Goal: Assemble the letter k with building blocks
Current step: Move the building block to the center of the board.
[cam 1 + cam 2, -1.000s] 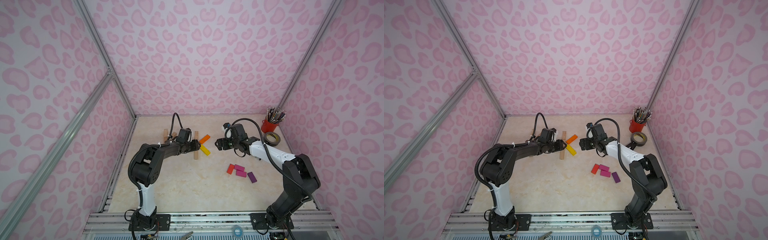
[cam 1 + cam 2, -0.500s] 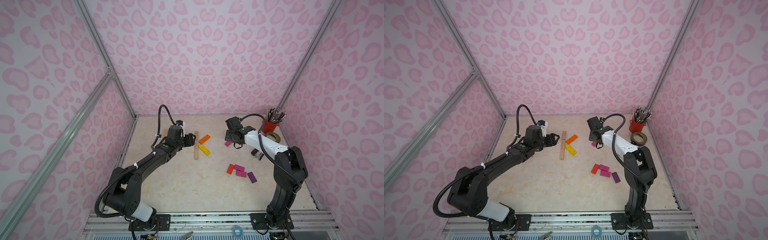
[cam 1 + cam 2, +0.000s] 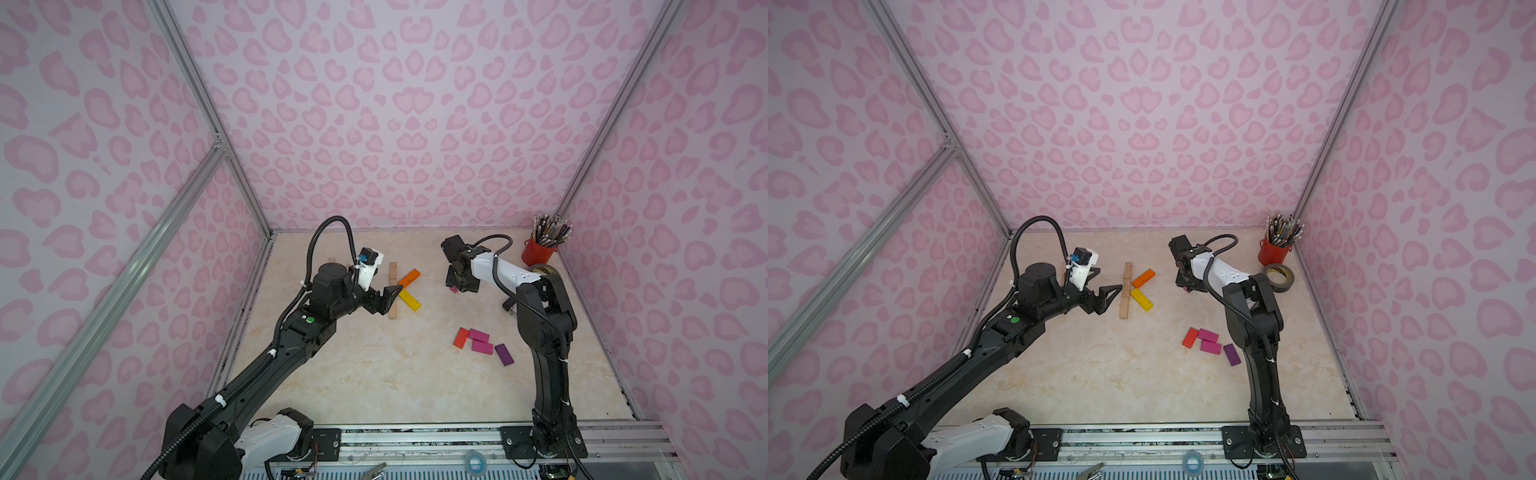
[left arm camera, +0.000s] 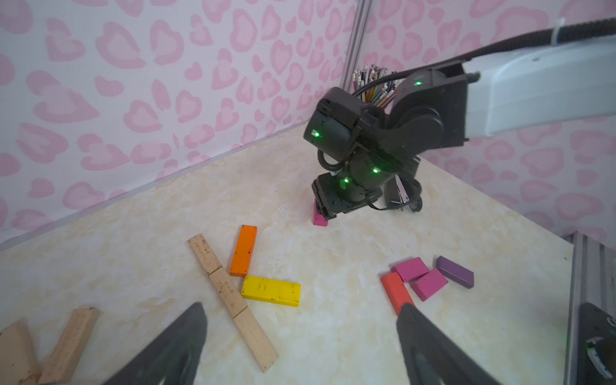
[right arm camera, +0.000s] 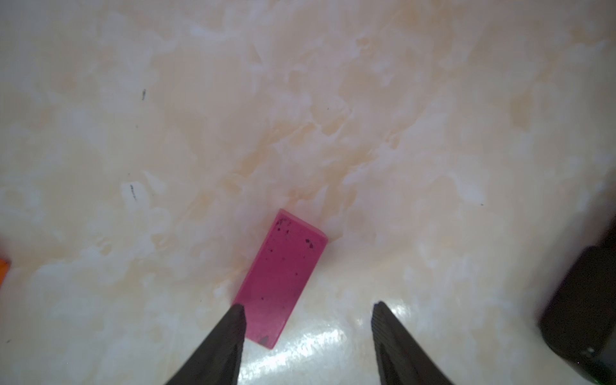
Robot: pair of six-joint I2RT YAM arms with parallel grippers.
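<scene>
Desk: Building blocks [image 3: 1126, 291], how close is the k?

Operator: My stem of three plain light-wood bars [image 4: 233, 300] lies on the marbled beige surface [image 4: 333, 333]. A flat orange bar [image 4: 244, 250] and a flat yellow bar [image 4: 270, 290] angle off its middle. I judge that a short-armed k. My left tool [image 4: 300, 306] gapes empty. My right tool [image 5: 308, 305] stands unclenched astride a flat magenta wooden block [image 5: 281, 276], not yet gripped.

Red cup [image 3: 537, 255] full of pencils [image 3: 550, 228] stands in the far right corner of the beige marbled table [image 3: 374, 374], grey tape roll [image 3: 1288, 283] lying flat just beside it, pink heart-print walls [image 3: 395, 104] all round, small blue ring [image 3: 467, 460] by the front metal rail [image 3: 415, 436].
</scene>
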